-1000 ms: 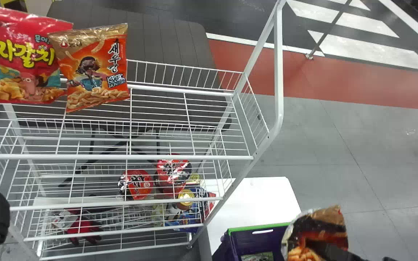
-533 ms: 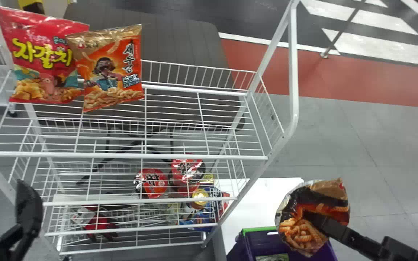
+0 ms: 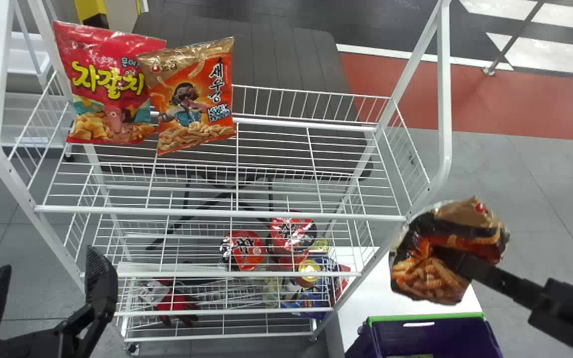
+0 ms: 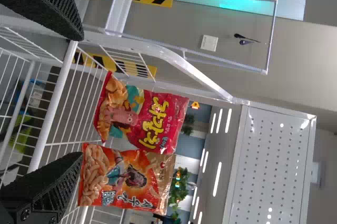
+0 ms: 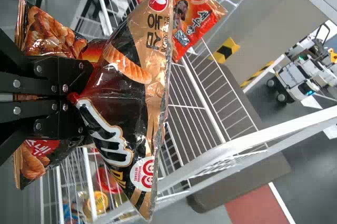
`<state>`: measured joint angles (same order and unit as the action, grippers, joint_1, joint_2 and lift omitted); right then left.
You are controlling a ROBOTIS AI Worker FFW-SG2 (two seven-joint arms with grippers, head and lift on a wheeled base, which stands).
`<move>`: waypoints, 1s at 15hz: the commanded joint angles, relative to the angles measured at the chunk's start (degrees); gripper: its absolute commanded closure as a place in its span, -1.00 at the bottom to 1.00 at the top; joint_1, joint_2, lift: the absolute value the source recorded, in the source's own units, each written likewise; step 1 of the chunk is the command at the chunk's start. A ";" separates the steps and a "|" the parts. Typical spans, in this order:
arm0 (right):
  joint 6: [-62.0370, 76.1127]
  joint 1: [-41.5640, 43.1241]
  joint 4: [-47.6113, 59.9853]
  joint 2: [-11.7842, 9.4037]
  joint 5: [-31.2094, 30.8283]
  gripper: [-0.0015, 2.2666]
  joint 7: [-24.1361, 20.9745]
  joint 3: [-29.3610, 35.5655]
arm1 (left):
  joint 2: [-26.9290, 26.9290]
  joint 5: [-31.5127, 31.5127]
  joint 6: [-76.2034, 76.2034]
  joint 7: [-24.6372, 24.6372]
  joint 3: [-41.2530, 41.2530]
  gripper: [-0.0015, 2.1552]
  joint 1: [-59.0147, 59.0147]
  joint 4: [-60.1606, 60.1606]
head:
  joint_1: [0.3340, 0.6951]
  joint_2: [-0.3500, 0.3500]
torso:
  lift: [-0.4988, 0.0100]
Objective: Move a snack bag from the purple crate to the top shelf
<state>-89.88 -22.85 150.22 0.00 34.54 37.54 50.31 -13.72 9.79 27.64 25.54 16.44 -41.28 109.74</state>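
Right end effector [image 3: 448,259] clamping snack bag [image 3: 428,283], top up, axis tilted — left [image 3: 49,271] spread, empty

Red-topped tubs [image 3: 242,250], gold-lidded can [image 3: 309,272] near them, red glove [image 3: 176,302], dark table [image 3: 286,64]

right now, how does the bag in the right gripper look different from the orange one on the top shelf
The held bag is pinched and creased by the right gripper; the orange bag stands with its front mostly smooth on the top shelf. The held bag is largely dark brown, while the orange bag is mainly bright orange. Both have gold on them and a snack picture.
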 commanded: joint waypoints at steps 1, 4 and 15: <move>-0.20 5.62 3.67 0.05 0.26 0.66 -1.68 -0.03 | -0.17 -0.12 0.00 0.03 0.00 -1.00 -0.21 0.39 | 1.00 -0.53 | 0.96; -0.20 11.95 5.25 0.05 1.05 0.66 -7.74 -1.35 | -0.25 -0.38 0.00 0.03 0.08 -1.00 -0.21 0.83 | 1.00 -0.51 | 0.96; 14.15 16.43 -1.16 -4.66 -3.52 0.61 -27.69 -30.18 | 0.10 -0.38 -0.71 0.21 -0.27 -1.00 0.06 0.21 | 1.00 -0.15 | 0.96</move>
<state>-86.28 -4.27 151.32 -4.62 33.70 9.89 24.91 -13.73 9.40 26.93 25.75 16.26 -41.20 110.24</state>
